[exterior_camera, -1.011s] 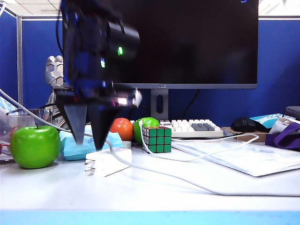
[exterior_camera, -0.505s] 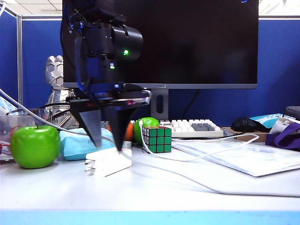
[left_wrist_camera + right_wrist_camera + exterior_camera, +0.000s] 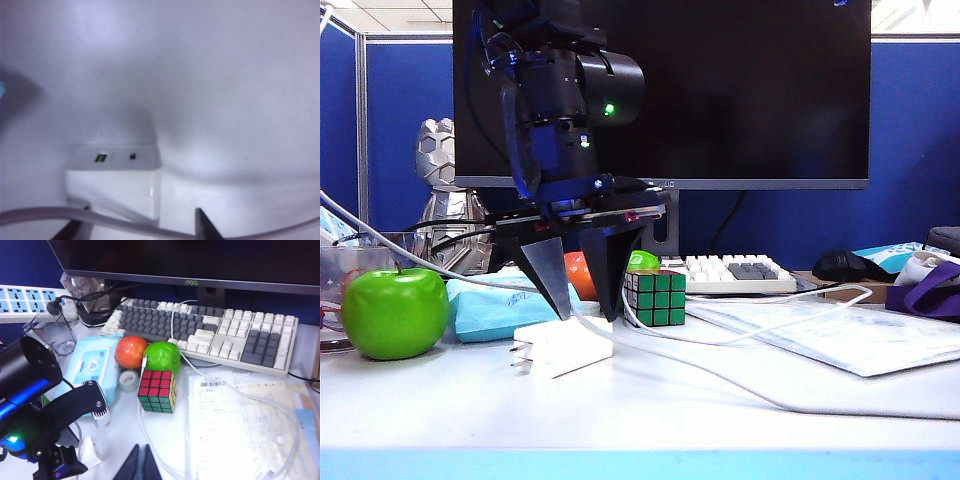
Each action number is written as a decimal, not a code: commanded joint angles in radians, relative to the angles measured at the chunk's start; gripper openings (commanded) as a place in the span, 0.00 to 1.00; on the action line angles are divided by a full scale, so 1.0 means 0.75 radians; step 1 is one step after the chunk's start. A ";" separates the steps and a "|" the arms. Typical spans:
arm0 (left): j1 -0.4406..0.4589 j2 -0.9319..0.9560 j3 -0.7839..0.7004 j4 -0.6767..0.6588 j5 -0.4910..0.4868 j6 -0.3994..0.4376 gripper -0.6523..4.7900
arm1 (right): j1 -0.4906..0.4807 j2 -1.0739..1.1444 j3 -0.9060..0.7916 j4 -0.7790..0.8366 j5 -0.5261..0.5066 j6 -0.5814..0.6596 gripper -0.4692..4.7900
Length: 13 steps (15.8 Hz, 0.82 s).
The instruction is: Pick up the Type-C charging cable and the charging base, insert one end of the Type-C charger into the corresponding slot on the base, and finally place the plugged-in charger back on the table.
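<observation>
The charging base lies on the table at about seven o'clock in my exterior view, right of the green apple. I see my left gripper pointing straight down over it, fingers apart astride its back edge, nothing gripped. My right gripper, between six and seven o'clock of the Rubik's cube, is pinched closed, empty.

Green apples: I count two, a large one at the desk's left, a smaller one by the cube.
Orange fruit: one.
Rubik's cube: one.
Charging base: one.
Keyboard: one.
Monitor: one.
Wipes pack: one.
Tape roll: one.
Power strip: one.
Pincers: two, left pincer, right pincer.
</observation>
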State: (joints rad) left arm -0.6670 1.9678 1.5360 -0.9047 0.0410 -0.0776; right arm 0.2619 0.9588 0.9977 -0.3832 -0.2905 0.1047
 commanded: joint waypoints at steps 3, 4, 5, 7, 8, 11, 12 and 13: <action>0.000 0.008 0.006 -0.106 0.007 0.021 0.62 | 0.003 -0.002 0.005 0.017 -0.006 -0.005 0.08; 0.000 0.008 0.003 -0.158 -0.001 0.053 0.62 | 0.003 -0.002 0.005 0.017 -0.006 -0.005 0.08; 0.000 0.008 0.000 -0.190 -0.011 0.058 0.62 | 0.003 -0.002 0.005 0.017 -0.006 -0.005 0.08; 0.000 0.008 -0.001 -0.199 -0.048 0.059 0.62 | 0.003 -0.002 0.005 0.017 -0.006 -0.005 0.08; 0.001 0.008 -0.001 -0.204 -0.053 0.067 0.62 | 0.003 -0.002 0.005 0.017 -0.006 -0.005 0.08; 0.001 0.008 -0.001 -0.207 -0.065 0.085 0.62 | 0.003 -0.002 0.005 0.017 -0.006 -0.005 0.08; 0.001 0.008 -0.001 -0.180 -0.065 0.081 0.62 | 0.003 -0.002 0.005 0.017 -0.006 -0.005 0.08; 0.001 0.010 -0.001 -0.151 -0.065 0.078 0.62 | 0.003 -0.002 0.005 0.017 -0.006 -0.004 0.08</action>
State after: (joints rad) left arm -0.6651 1.9751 1.5375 -1.0508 -0.0078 -0.0189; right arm 0.2623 0.9588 0.9977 -0.3828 -0.2905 0.1047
